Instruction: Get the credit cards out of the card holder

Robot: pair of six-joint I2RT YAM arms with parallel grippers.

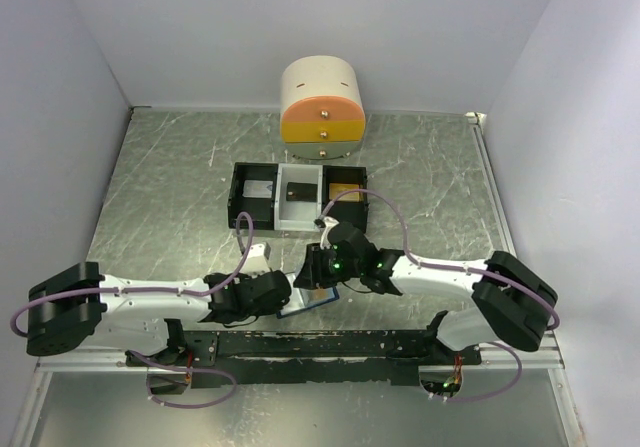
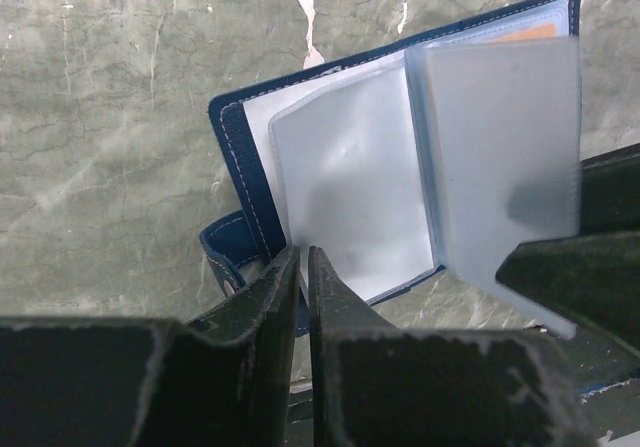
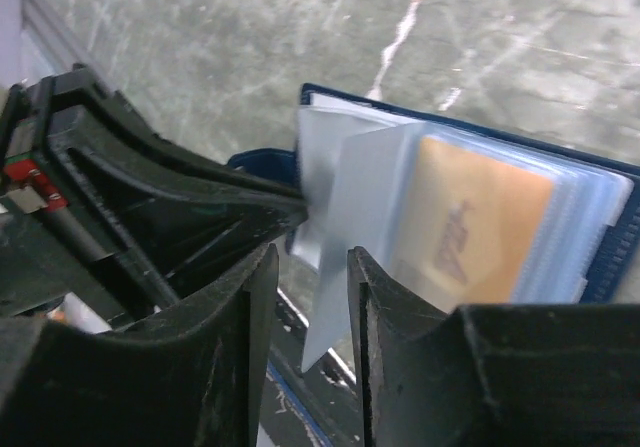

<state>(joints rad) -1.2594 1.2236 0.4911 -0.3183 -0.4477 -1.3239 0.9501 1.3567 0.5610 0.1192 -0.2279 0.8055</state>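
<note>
The card holder (image 1: 306, 305) lies open near the table's front edge, between my two grippers. In the left wrist view it (image 2: 340, 177) has a dark blue cover and clear plastic sleeves. A tan-gold credit card (image 3: 480, 227) sits inside a sleeve on its right half; only an orange sliver of the card (image 2: 530, 32) shows in the left wrist view. My left gripper (image 2: 303, 252) is shut on the holder's near edge. My right gripper (image 3: 310, 257) is open, with one lifted clear sleeve (image 3: 335, 297) hanging between its jaws.
A black-and-white three-compartment tray (image 1: 300, 197) stands behind the grippers, holding small items. A round cream, orange and yellow drawer unit (image 1: 322, 112) stands at the back. The black base rail (image 1: 320, 345) runs along the front edge, close under the holder.
</note>
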